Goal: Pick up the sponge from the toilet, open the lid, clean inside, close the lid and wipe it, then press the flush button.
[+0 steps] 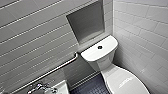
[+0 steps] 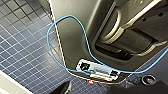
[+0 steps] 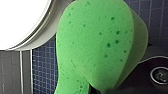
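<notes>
Here, the right tool (image 3: 93, 89) pinches the sponge (image 3: 97, 45) over blue floor tiles (image 3: 42, 67) beside the toilet (image 1: 100, 51), lid (image 1: 122, 81) down. The state of the left tool (image 2: 62, 88) cannot be told.

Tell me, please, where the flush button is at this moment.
In the head view, the flush button sits in the middle of the white tank top, right of centre, just below the wall niche.

R arm w/ sponge (image 3: 100, 45) gripped, L wrist hung low by own base (image 2: 75, 37)
</notes>
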